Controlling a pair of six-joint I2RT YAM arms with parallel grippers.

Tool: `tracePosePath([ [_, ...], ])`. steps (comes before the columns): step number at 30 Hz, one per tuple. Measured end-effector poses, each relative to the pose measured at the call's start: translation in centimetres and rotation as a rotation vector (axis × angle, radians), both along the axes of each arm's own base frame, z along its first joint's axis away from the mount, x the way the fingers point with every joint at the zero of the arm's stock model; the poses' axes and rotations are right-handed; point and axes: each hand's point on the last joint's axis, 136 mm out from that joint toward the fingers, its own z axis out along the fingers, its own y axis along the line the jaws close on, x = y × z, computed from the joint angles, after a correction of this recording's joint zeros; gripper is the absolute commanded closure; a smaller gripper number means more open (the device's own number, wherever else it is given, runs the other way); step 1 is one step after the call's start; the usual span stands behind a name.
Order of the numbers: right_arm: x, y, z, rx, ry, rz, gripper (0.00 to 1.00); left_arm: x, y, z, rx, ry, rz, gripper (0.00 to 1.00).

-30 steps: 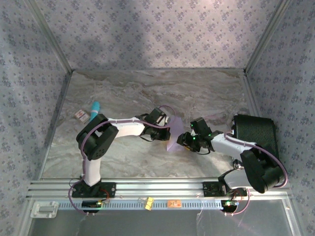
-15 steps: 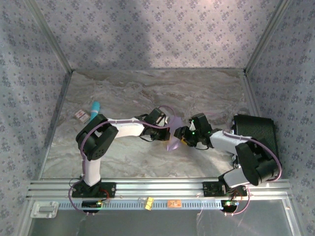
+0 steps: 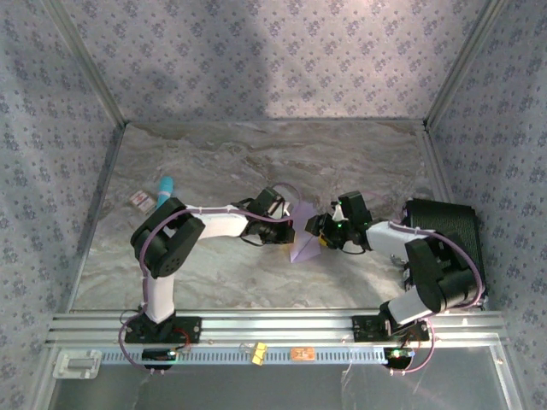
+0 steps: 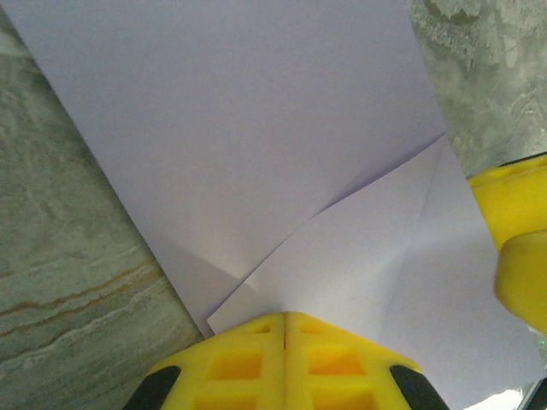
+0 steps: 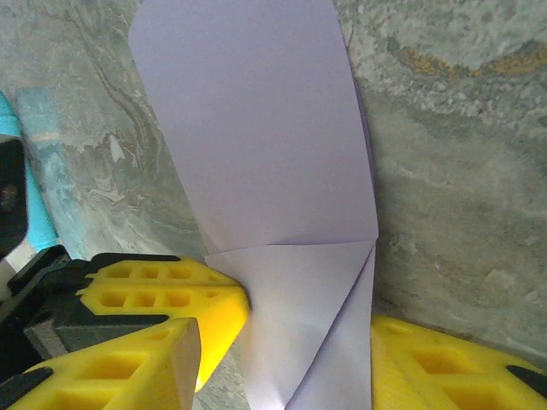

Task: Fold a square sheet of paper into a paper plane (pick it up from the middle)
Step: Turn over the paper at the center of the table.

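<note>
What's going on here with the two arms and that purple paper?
Two robot arms are partway through folding a lavender sheet of paper at the middle of the marble table. The left gripper is shut on the sheet at a folded flap. The right gripper is open right beside it, with one finger on either side of the paper. Diagonal creases show, but it is not yet a finished plane.

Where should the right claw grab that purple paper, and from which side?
Probably the folded flap at the paper's near end, approached from the right, opposite the shut left claw. That doubled part is stiffer and lies between the right claw's open fingers.
</note>
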Motion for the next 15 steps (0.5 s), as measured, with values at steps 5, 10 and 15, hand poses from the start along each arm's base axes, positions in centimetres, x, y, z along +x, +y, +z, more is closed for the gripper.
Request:
tracePosePath([
  [5,0.3,0.0,-0.3,0.014,-0.014,-0.007,0.60,0.0,0.0,0.0,-0.001,0.003,0.003,0.97],
  [10,0.8,-0.4,-0.6,0.023,-0.023,-0.024,0.67,0.0,0.0,0.0,-0.001,0.004,0.004,0.97],
  [15,1.2,-0.6,-0.5,0.031,-0.041,-0.025,0.75,0.0,0.0,0.0,-0.004,0.007,0.004,0.97],
])
